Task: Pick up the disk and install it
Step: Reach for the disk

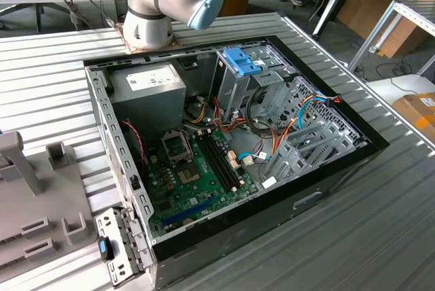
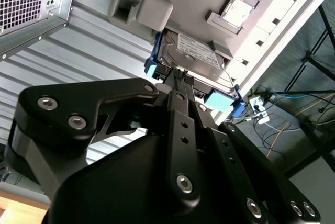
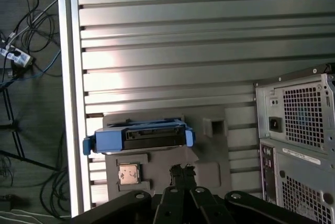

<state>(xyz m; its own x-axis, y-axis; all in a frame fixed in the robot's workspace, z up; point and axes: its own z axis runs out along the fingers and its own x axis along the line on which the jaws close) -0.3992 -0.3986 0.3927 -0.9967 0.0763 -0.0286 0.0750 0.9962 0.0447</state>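
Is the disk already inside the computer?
No, the disk sits on the grey holder on the table, outside the computer case.

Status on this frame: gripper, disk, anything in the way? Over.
Gripper shut, empty, near the disk. Disk sits in grey holder, not yet lifted. Small chip beside it in the holder; nothing between gripper and disk.

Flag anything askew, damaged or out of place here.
Nothing stands out. The disk sits level in its slot on the grey fixture, blue rails at both ends; the open computer case looks orderly inside.
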